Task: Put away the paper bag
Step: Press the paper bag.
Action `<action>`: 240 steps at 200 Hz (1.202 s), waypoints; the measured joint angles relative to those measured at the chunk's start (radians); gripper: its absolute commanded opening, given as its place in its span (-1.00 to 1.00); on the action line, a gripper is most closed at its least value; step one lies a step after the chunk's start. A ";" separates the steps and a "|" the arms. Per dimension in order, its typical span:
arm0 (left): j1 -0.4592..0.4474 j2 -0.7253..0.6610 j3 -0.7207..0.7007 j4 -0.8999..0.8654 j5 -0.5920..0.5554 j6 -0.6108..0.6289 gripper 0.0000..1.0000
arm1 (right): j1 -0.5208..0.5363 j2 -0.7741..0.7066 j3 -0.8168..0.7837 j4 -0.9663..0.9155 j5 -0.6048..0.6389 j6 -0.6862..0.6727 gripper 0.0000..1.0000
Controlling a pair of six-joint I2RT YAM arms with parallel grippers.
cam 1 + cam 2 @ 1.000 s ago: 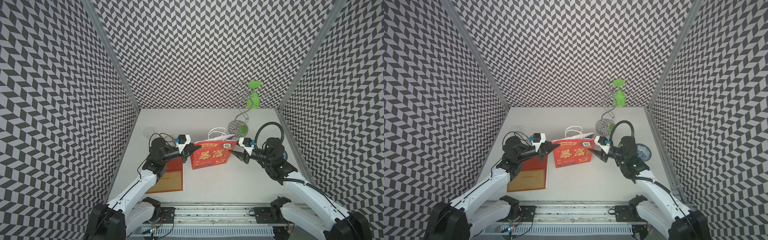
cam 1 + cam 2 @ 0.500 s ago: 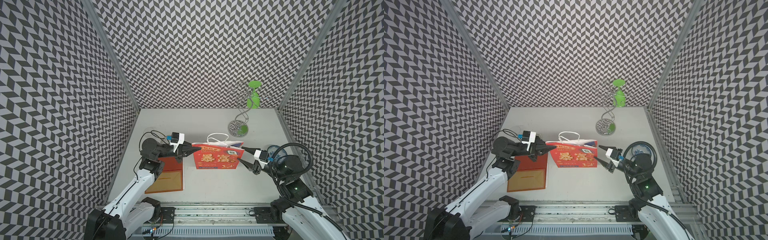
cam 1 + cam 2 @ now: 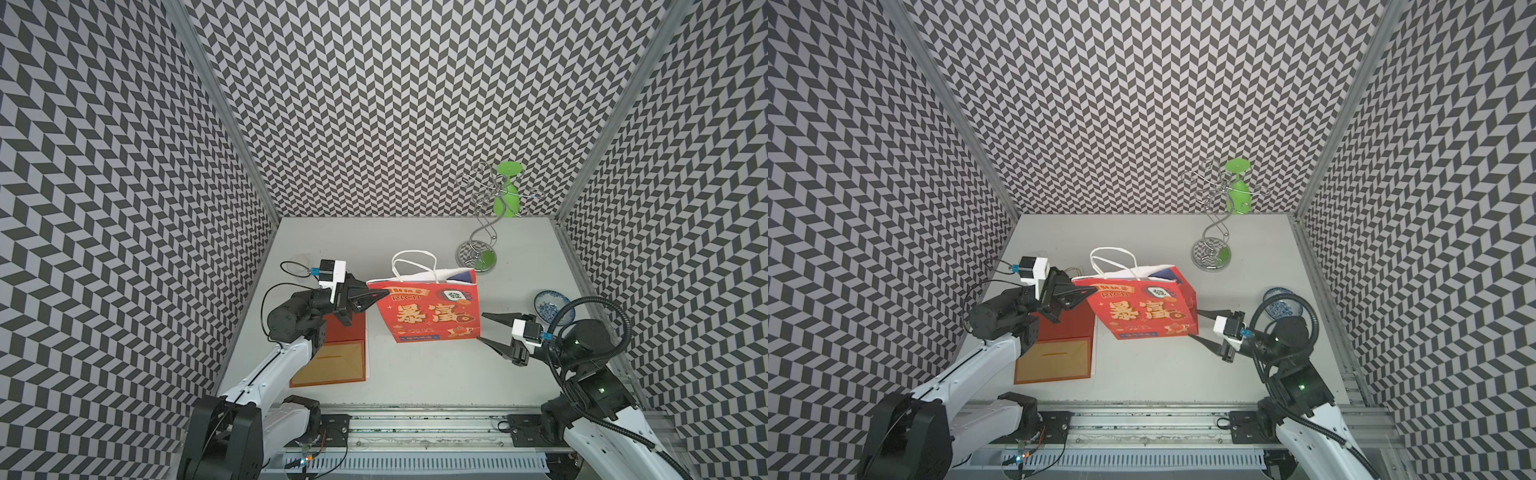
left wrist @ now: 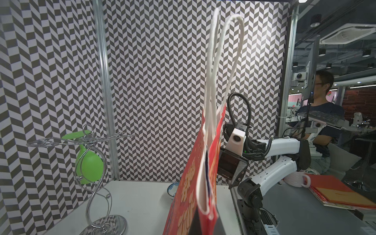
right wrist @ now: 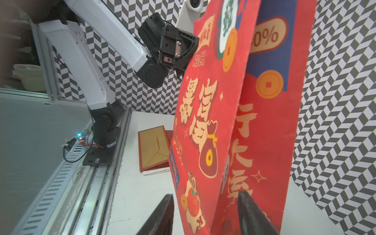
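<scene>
A pale grey table sits boxed in by black-and-white chevron walls. Behind the paper bag, a wire stand carries an upturned green goblet. A blue patterned bowl lies to the bag's right, and a flat red-and-gold folded bag lies to its left, partly under the left arm. The paper bag stands mid-table, handles up. The left gripper is clenched on the bag's top left corner. The right gripper is parted, its fingers straddling the bag's lower right edge; whether they touch it I cannot tell.
</scene>
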 measured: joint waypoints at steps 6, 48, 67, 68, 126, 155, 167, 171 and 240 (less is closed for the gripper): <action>0.002 0.014 0.000 0.015 -0.002 -0.029 -1.00 | 0.000 0.007 0.000 0.001 -0.010 0.000 -0.02; 0.007 0.046 0.000 0.068 -0.006 -0.145 -1.00 | 0.005 0.086 -0.015 0.051 -0.040 0.002 -0.08; 0.007 0.044 0.000 0.068 -0.009 -0.163 -1.00 | 0.032 0.139 -0.016 0.088 -0.043 -0.001 -0.23; 0.007 0.044 0.000 0.068 -0.010 -0.164 -1.00 | 0.036 0.144 -0.016 0.091 -0.043 -0.001 -0.25; 0.010 0.040 -0.001 0.068 -0.006 -0.172 -1.00 | 0.151 0.252 -0.016 0.126 -0.029 -0.039 -0.56; 0.015 0.027 -0.001 0.068 -0.014 -0.172 -1.00 | 0.155 0.215 -0.003 0.072 0.056 -0.055 -0.04; 0.018 0.018 -0.001 0.068 -0.018 -0.171 -1.00 | 0.156 0.179 -0.002 0.047 0.107 -0.066 0.04; 0.018 0.015 -0.001 0.068 -0.019 -0.171 -1.00 | 0.157 0.166 -0.002 0.040 0.123 -0.071 0.07; 0.018 -0.003 -0.119 0.068 -0.009 -0.077 -1.00 | 0.158 0.101 0.084 0.090 0.296 -0.022 0.65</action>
